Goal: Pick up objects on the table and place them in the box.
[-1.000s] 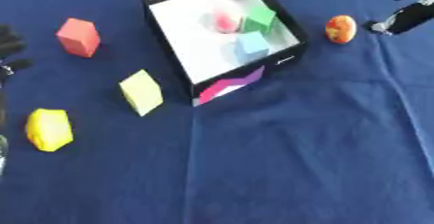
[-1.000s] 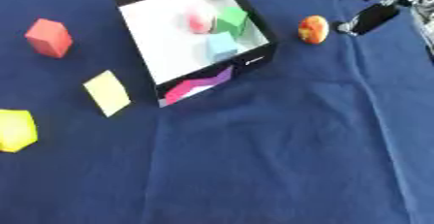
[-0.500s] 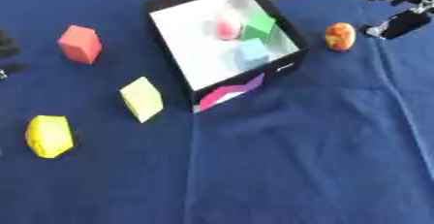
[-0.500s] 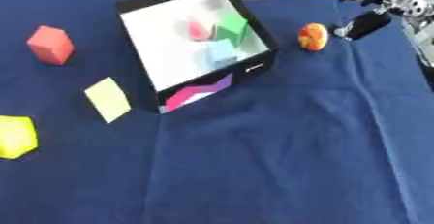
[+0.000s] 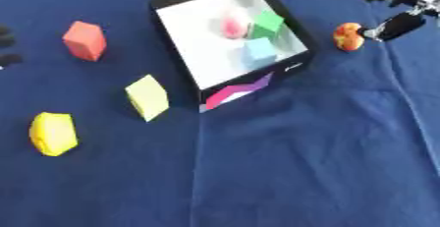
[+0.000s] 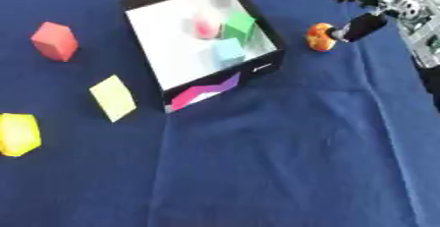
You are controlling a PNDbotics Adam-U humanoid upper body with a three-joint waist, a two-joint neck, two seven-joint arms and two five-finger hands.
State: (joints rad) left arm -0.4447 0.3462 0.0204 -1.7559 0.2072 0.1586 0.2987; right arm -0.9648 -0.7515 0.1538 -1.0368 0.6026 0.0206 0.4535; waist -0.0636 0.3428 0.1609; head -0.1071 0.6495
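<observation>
Blue cloth (image 5: 284,162), covering the table. Box (image 5: 209,89), black-walled, white inside, far centre: holds pink, green and pale blue pieces. Orange ball (image 6: 320,37) right of the box, one finger (image 6: 359,26) of my right hand (image 6: 391,6) touching it; grip state: cannot tell. Red block (image 5: 84,40), pale yellow block (image 5: 148,97), yellow block (image 5: 53,133) at left. My left hand (image 5: 5,44) at the left edge; fingers unclear.

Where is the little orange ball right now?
The orange ball sits on the blue cloth toward the far right, just right of the box, with the right hand right beside it.
</observation>
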